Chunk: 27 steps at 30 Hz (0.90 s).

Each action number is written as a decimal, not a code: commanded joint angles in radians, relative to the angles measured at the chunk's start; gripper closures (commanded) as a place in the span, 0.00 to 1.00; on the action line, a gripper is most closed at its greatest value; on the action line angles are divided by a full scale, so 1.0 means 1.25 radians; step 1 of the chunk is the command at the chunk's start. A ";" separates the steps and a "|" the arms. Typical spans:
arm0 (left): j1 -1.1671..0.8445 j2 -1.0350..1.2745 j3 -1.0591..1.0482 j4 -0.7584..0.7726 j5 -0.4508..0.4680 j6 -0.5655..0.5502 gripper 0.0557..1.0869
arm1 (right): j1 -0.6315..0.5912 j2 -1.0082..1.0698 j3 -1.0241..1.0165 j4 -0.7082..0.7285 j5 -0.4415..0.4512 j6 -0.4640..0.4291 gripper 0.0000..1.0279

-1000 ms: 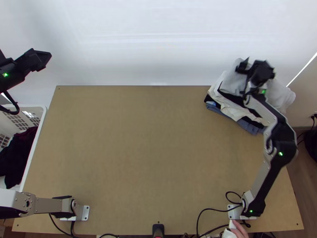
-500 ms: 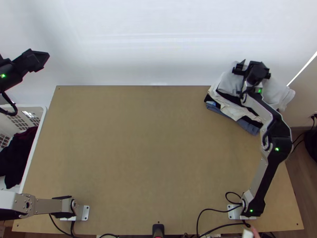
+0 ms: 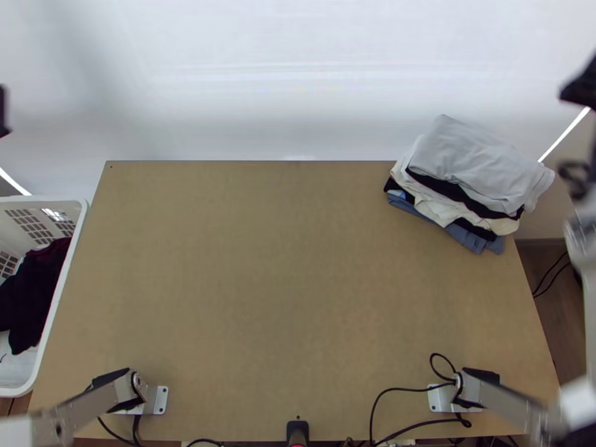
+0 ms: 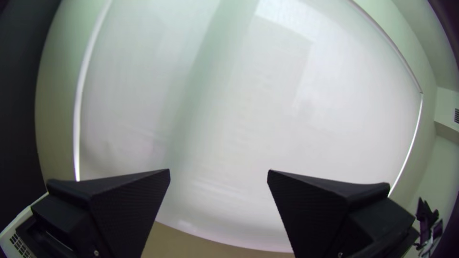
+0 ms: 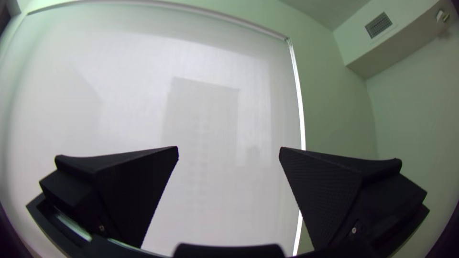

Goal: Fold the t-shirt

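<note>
R gripper (image 3: pixel 585 86) now off lt-grey folded cloth (image 3: pixel 477 160); fingers wide.
Cloth tops mixed-colour garment stack (image 3: pixel 432 200), left of R gripper; long axis far-left to near-right. L gripper (image 3: pixel 3 112) wide too, shifted outward.

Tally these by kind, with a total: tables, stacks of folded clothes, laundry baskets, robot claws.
Table: 1
Stack of folded clothes: 1
Laundry basket: 1
Claws: 2 (left claw, right claw)
Total: 5
</note>
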 commanded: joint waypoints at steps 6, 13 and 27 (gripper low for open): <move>0.192 -0.412 -0.555 0.381 -0.065 0.046 0.04 | 0.049 -0.557 -0.372 -0.083 -0.142 -0.007 0.04; 0.255 -0.865 -0.998 0.473 -0.064 0.106 0.04 | 0.064 -0.899 -0.671 -0.189 -0.141 -0.010 0.04; 0.269 -0.966 -1.495 0.582 -0.063 0.171 0.04 | 0.066 -0.952 -1.135 -0.082 -0.106 0.025 0.04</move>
